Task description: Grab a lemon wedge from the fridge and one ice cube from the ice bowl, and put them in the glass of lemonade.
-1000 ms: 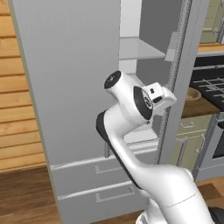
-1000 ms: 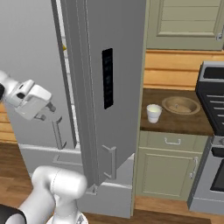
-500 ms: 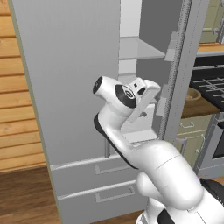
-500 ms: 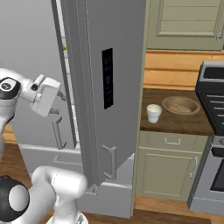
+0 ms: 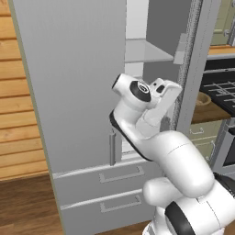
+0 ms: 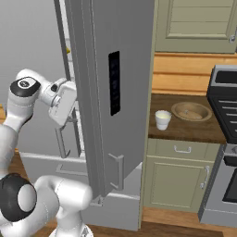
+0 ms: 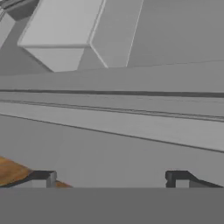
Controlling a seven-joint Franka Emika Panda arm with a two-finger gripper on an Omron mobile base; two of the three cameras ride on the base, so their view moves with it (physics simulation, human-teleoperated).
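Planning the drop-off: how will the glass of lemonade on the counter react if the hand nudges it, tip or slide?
The glass of lemonade is small, slightly tapered and stands upright, so it probably slides before tipping. It looks filled, so a knock may slosh liquid. The ice bowl sits apart beside it, so a hard push could bump them together.

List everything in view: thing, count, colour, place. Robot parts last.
fridge: one, grey, right door swung open, drawers below.
fridge shelf: one, pale grey, inside the open compartment.
glass of lemonade: one, whitish, on the brown counter right of the fridge.
ice bowl: one, brownish, on the counter right of the glass.
cabinets: beige-green, under and above the counter.
stove: one, dark, far right.
gripper: one, dark tips, open, empty, at the fridge opening.
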